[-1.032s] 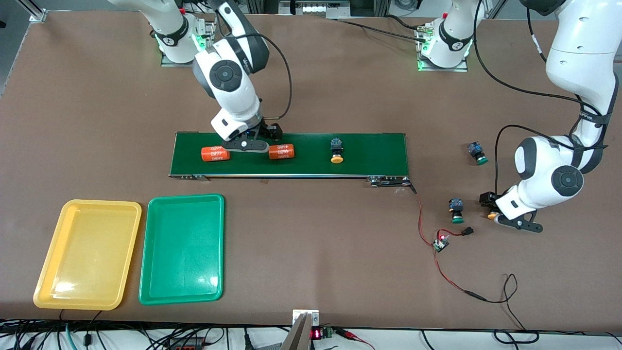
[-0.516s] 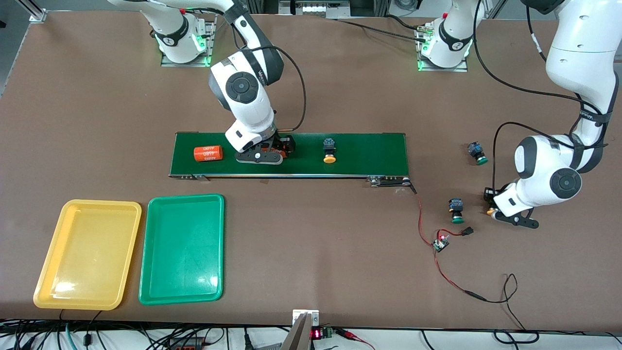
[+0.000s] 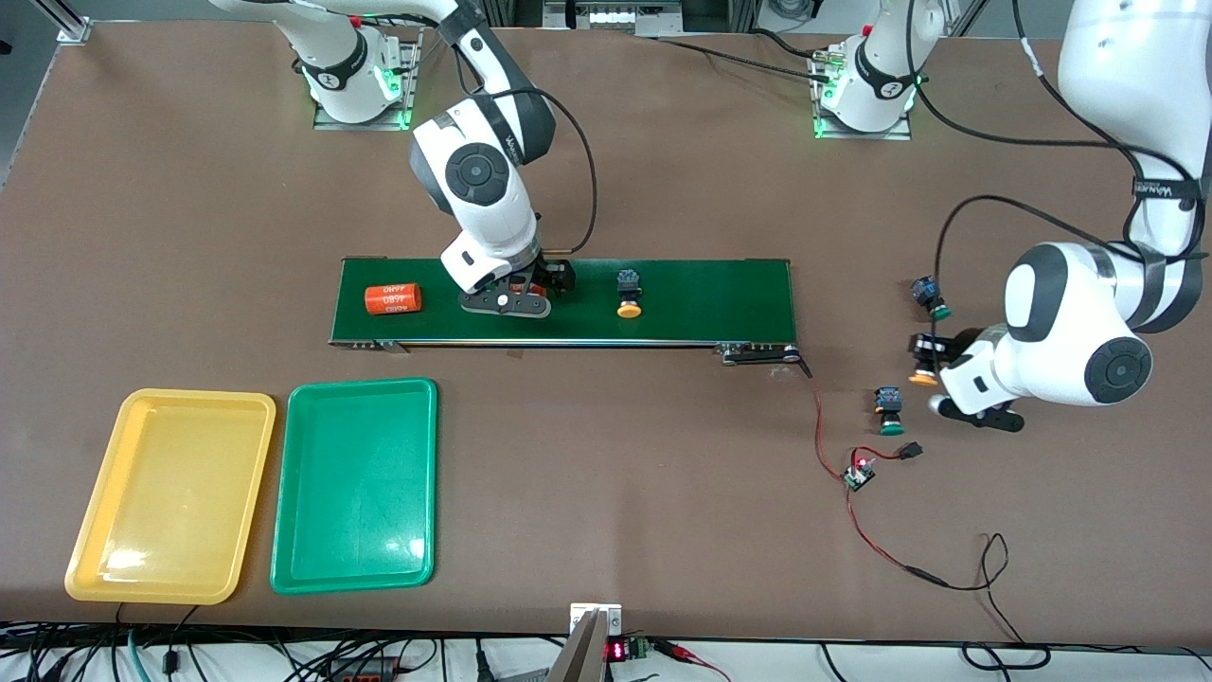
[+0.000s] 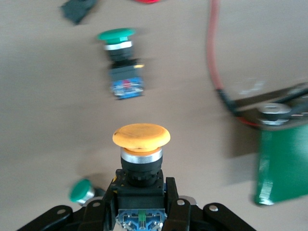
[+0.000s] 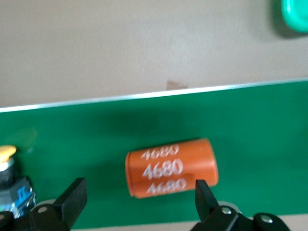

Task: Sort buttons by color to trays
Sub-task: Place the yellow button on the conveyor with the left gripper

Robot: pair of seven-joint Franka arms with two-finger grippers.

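- Looking across the table, we took the dark-green conveyor belt [image 3: 563, 300] as our landmark.
- On the belt lay one yellow-capped button [image 3: 627, 293], an orange cylinder [image 3: 392, 298] toward the right arm's end, and a second orange cylinder [image 5: 171, 168] printed "4680".
- We found the right gripper [image 3: 507, 301] low over the belt, its fingers [image 5: 71, 198] spread wide to either side of that second cylinder and apparently not touching it.
- The left gripper [image 3: 933, 374] hung over the table off the belt's end on the left arm's side, clamped on the body of a second yellow button [image 4: 141, 155].
- Two green-capped buttons lay on the table off that same end: one [image 3: 930, 296] level with the belt, the other [image 3: 889, 410] nearer the front camera than the belt.
- The yellow tray [image 3: 170, 494] and the green tray [image 3: 355, 483] sat side by side, nearer the front camera than the belt, at the right arm's end; we saw no button in either.
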